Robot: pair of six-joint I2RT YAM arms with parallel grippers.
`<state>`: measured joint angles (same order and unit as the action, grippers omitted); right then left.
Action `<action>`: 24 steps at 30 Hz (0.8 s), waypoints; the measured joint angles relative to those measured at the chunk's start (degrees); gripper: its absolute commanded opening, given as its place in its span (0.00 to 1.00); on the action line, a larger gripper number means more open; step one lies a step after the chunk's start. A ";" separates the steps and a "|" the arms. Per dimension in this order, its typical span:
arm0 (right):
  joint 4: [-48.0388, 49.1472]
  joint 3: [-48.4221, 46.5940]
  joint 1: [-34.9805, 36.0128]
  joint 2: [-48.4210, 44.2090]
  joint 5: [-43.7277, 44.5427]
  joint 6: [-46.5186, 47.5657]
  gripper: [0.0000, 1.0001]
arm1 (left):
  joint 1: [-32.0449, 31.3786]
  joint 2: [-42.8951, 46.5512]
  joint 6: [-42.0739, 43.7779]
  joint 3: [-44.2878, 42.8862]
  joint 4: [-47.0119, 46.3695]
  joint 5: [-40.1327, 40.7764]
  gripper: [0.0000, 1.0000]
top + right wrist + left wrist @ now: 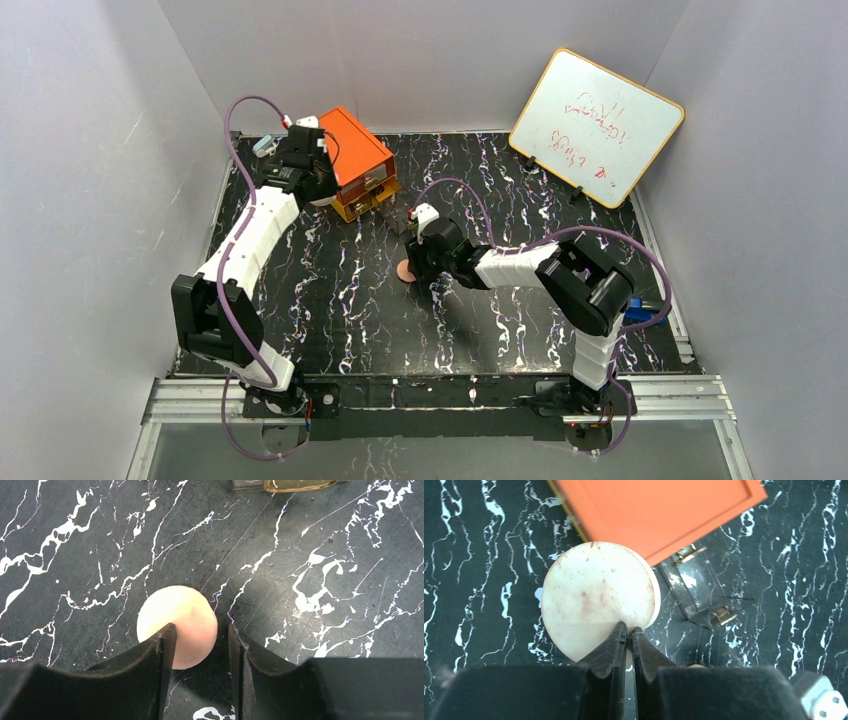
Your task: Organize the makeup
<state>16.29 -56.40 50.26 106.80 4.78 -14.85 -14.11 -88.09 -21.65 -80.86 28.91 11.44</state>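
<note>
One pale disc [594,600] pinched edgewise by left gripper [629,628] beside box [659,510]; one peach disc [180,617] flat on table [75,540], left of centre between right gripper's [201,630] parted jaws.

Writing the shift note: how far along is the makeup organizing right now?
Nothing shows as stored yet. In hand: the left gripper pinches a pale disc beside the orange drawer box, its clear drawer pulled out. Left: the peach disc lies on the table under the right gripper, jaws open.
</note>
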 measured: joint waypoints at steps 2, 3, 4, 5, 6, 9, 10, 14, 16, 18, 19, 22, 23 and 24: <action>-0.07 0.00 0.00 0.00 -0.04 0.02 0.36 | -1.55 -0.22 0.00 -0.52 0.02 0.17 0.00; -0.15 0.00 0.02 0.00 -0.09 0.04 0.32 | -2.27 -0.48 0.00 -0.83 -0.02 0.24 0.00; -0.20 0.00 0.02 0.00 -0.13 0.04 0.29 | -2.71 -0.72 0.02 -1.03 -0.02 0.28 0.00; -0.28 -0.04 0.04 0.02 -0.24 0.00 0.26 | -3.30 -1.16 0.07 -1.27 0.00 0.37 0.00; -0.31 -0.07 0.07 0.02 -0.39 0.00 0.22 | -3.80 -1.68 0.17 -1.55 0.00 0.44 0.00; -0.33 -0.11 0.13 0.09 -0.70 -0.02 0.11 | -5.22 -3.82 0.57 -2.38 -0.04 0.66 0.00; -0.35 -0.17 0.13 0.13 -0.79 -0.04 0.07 | -5.75 -4.74 0.79 -2.62 -0.09 0.81 0.00; -0.68 -0.42 0.15 0.17 -0.90 0.02 0.01 | -7.69 -8.20 1.75 -3.23 -0.28 1.27 0.00; -0.94 -0.44 0.15 0.17 -0.87 0.04 0.01 | -8.81 -9.57 2.23 -3.56 -0.57 1.33 0.00; -1.03 -0.46 0.15 0.17 -0.87 0.04 0.01 | -9.94 -10.88 2.75 -4.61 -0.61 1.42 0.00; -1.07 -0.46 0.15 0.17 -0.87 0.04 0.01 | -10.56 -11.61 3.08 -5.31 -0.79 1.44 0.00; -1.14 -0.46 0.15 0.17 -0.87 0.04 0.01 | -12.22 -13.40 3.91 -7.63 -1.60 1.46 0.00; -1.14 -0.46 0.15 0.17 -0.87 0.04 0.01 | -12.81 -14.05 4.15 -8.70 -1.84 1.46 0.00; -1.16 -0.46 0.15 0.17 -0.85 0.04 0.01 | -13.35 -14.82 4.37 -9.79 -2.10 1.46 0.00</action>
<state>15.14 -56.86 50.41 106.98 3.92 -14.81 -27.46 -102.91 -17.28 -90.65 26.81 12.91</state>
